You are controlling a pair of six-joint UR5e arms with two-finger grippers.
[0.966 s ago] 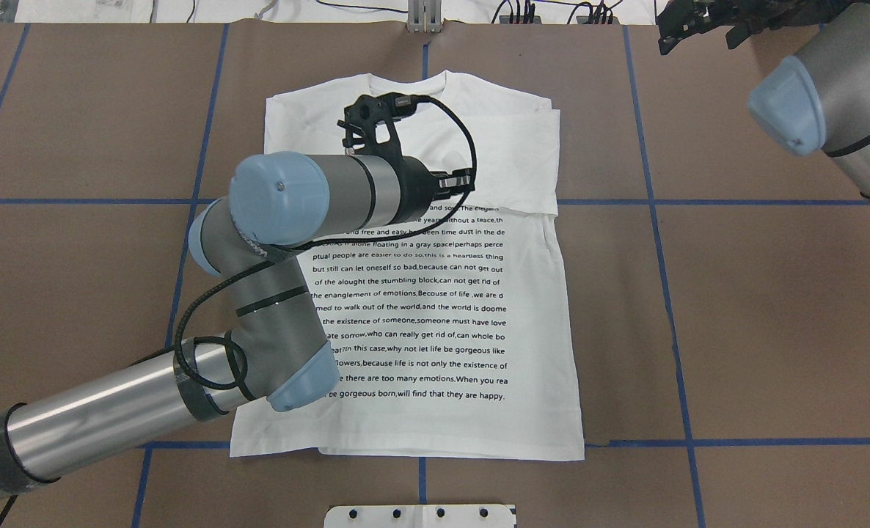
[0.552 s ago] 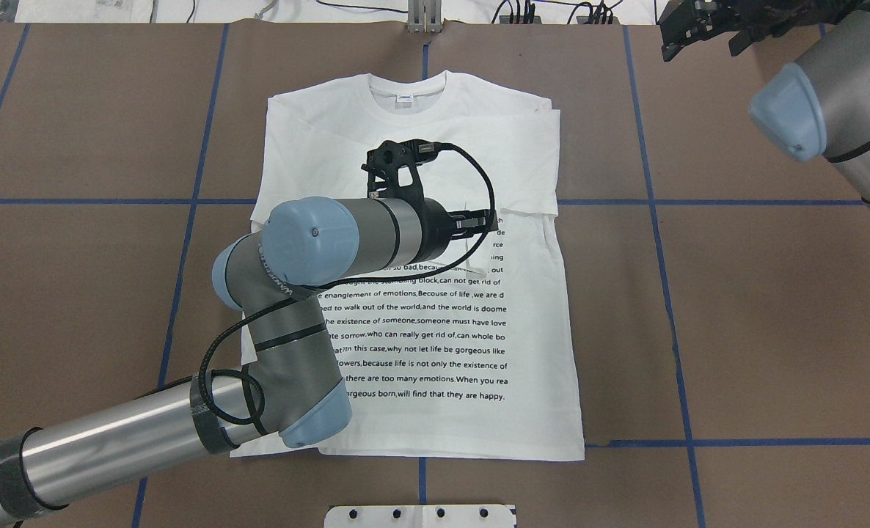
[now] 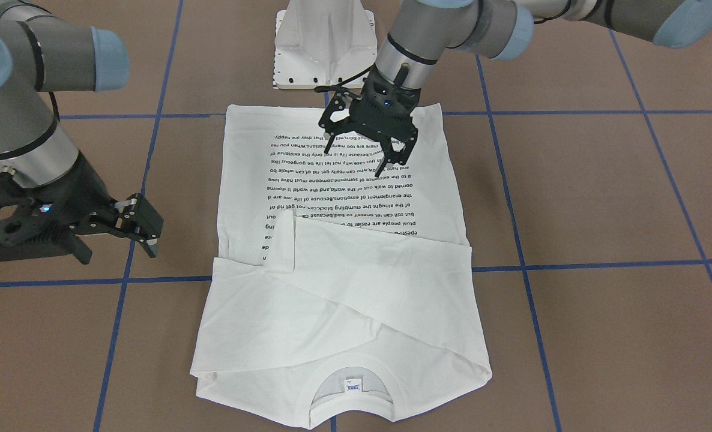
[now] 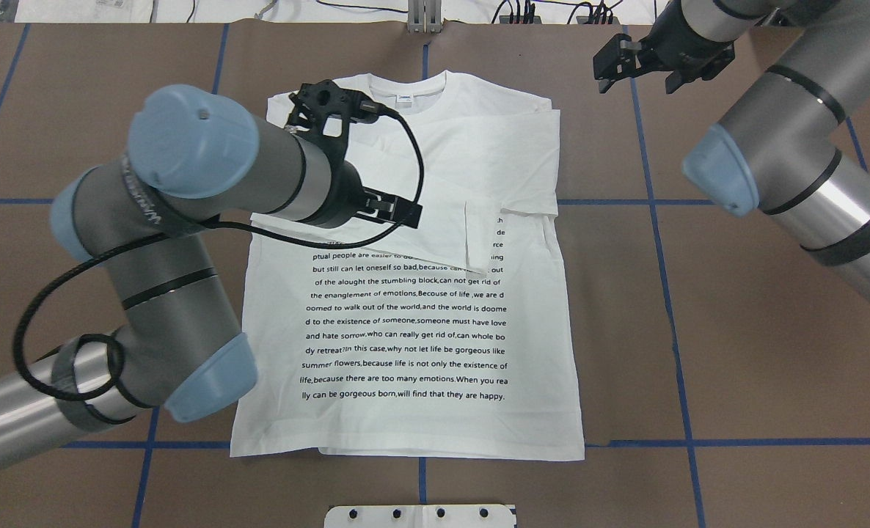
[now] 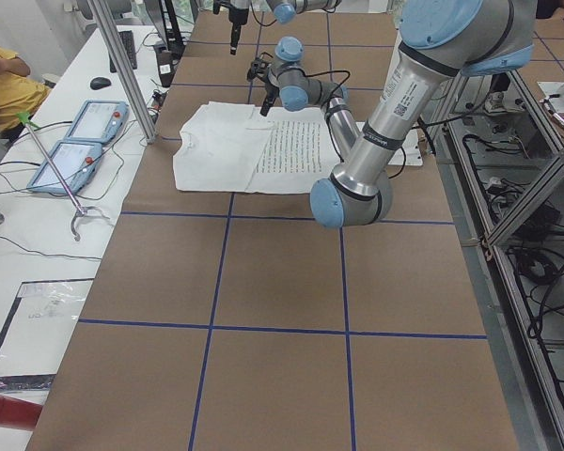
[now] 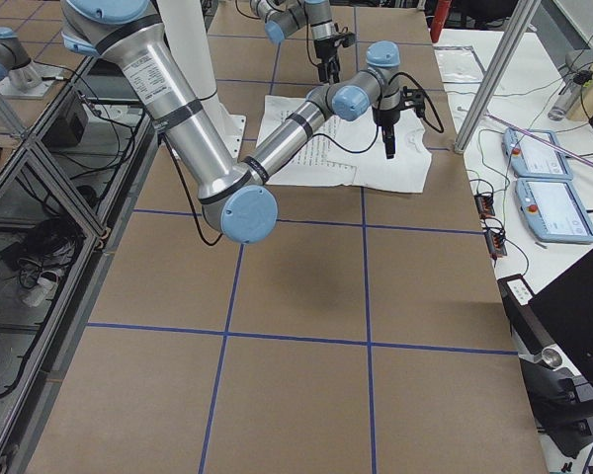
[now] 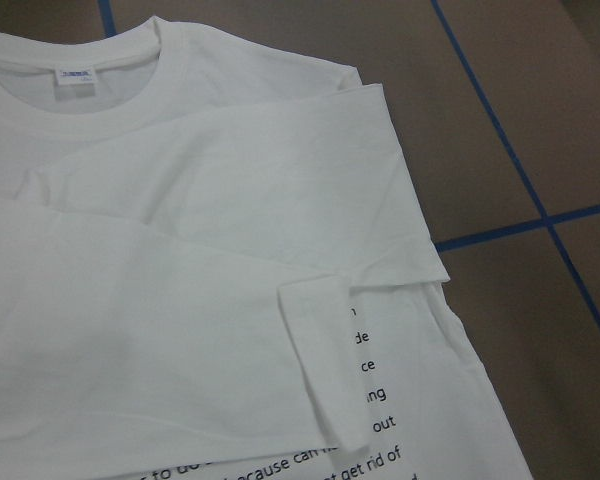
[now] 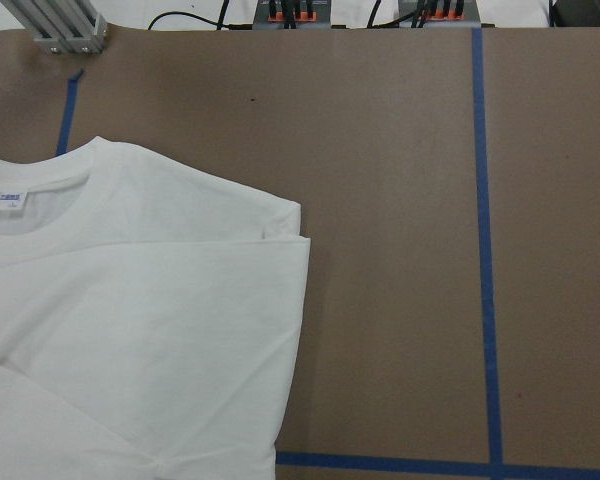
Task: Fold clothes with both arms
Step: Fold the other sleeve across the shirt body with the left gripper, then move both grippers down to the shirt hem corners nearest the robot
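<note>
The white T-shirt point(image 4: 435, 323) lay flat on the brown table point(image 4: 758, 330), collar at 12 o'clock, both sleeves folded across the chest. Its black print ended "will find that they are happy."; the neck label point(image 7: 77, 75) was too small to read. The left gripper point(image 3: 365, 153) hung wide open and empty above the shirt. The right gripper point(image 4: 637, 72), also spread and empty, hung at 1 o'clock, off the cloth.

A robotics lab: blue-taped grid point(image 4: 736, 202) on a brown-papered table point(image 4: 772, 330), teach pendants point(image 5: 96, 120), aluminium framing point(image 5: 122, 70), loose cables point(image 6: 32, 237).
</note>
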